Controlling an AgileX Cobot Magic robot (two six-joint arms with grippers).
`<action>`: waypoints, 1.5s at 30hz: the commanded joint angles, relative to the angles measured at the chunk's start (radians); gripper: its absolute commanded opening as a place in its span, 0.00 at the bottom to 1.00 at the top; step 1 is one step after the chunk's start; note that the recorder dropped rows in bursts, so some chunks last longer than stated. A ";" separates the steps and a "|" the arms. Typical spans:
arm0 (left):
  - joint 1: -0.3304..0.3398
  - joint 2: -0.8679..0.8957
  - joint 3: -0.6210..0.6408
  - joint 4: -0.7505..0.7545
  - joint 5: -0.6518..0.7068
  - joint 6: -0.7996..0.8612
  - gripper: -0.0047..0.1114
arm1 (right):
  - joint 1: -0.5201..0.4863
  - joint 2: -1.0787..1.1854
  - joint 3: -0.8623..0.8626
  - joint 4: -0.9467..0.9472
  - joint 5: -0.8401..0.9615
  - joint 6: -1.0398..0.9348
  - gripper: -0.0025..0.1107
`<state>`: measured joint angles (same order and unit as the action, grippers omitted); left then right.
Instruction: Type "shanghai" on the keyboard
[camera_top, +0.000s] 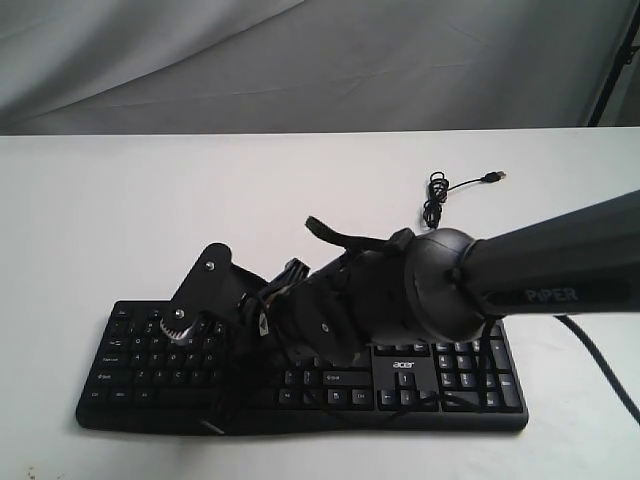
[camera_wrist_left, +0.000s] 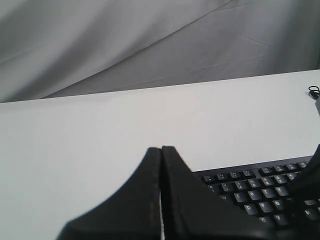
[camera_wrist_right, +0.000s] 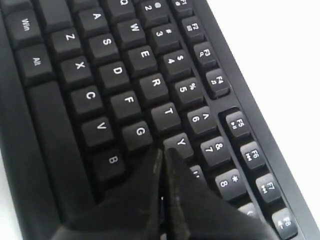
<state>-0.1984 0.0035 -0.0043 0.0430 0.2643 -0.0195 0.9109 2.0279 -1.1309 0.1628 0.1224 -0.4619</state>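
The black keyboard lies along the near side of the white table. My right arm reaches across it from the right. The right gripper is shut and points down at the letter keys left of the middle. In the right wrist view its closed tips sit just past the G key, between B and Y, and they hide the key beneath. Whether they press it I cannot tell. My left gripper is shut on nothing, over bare table beside the keyboard's left end.
The keyboard's thin black cable lies coiled on the table behind it, its USB plug loose. A grey curtain hangs behind the table. A thicker cable trails from the right arm off the right edge.
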 joint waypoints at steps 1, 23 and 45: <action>-0.004 -0.003 0.004 0.001 -0.005 -0.003 0.04 | -0.003 -0.011 0.006 0.006 -0.035 0.006 0.02; -0.004 -0.003 0.004 0.001 -0.005 -0.003 0.04 | -0.003 0.026 0.006 0.014 -0.069 0.006 0.02; -0.004 -0.003 0.004 0.001 -0.005 -0.003 0.04 | 0.010 0.030 0.006 0.014 -0.044 0.006 0.02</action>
<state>-0.1984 0.0035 -0.0043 0.0430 0.2643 -0.0195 0.9173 2.0537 -1.1310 0.1737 0.0676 -0.4619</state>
